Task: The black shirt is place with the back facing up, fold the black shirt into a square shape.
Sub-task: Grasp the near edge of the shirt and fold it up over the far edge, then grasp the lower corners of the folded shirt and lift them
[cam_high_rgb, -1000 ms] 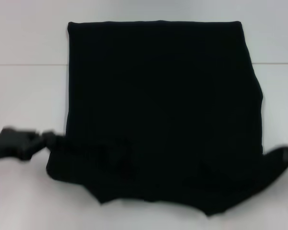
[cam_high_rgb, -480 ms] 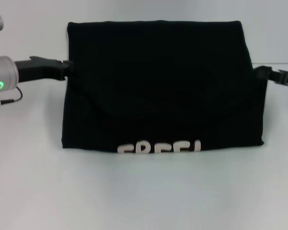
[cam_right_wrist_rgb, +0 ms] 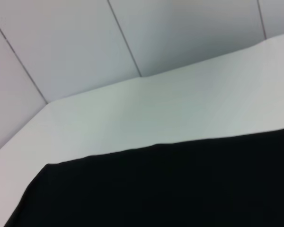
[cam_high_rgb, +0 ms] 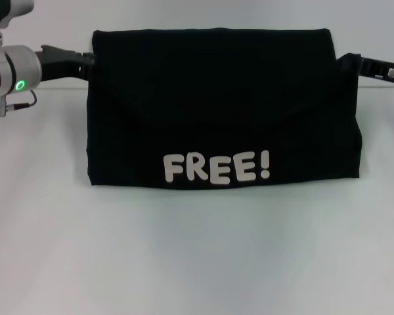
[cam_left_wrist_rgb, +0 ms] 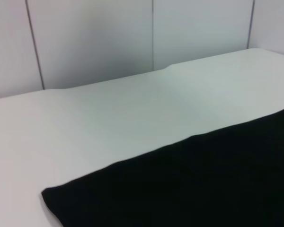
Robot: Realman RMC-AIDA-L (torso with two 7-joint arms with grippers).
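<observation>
Both grippers have carried the shirt's near edge further toward the far side since half a second ago: the fold has advanced, and the white "FREE!" lettering (cam_high_rgb: 217, 168), then only half showing at the near edge, now reads in full on the upturned layer.

Black shirt (cam_high_rgb: 217, 98) lies on the white table (cam_high_rgb: 197, 256), folded into a wide rectangle, the upper layer still held up by the grippers, with a curved edge showing faintly across it. Lettering sits just inside the near folded edge.

Left gripper (cam_high_rgb: 87, 60) is at the shirt's far-left corner, fingertips touching the fabric edge; silver wrist with green light trails outward from it. Black on black, but the fingers are shut, pinching cloth.

Right gripper (cam_high_rgb: 345, 63) is at the far-right corner, tips against the fabric edge. Fingers nearly shut, also holding cloth.

Left wrist view: shirt (cam_left_wrist_rgb: 189, 184) spreads below the camera, one corner on the table, own fingers not in shot. Right wrist view: shirt (cam_right_wrist_rgb: 170, 184) fills the lower part, wall panels beyond the table edge, no fingers visible.
</observation>
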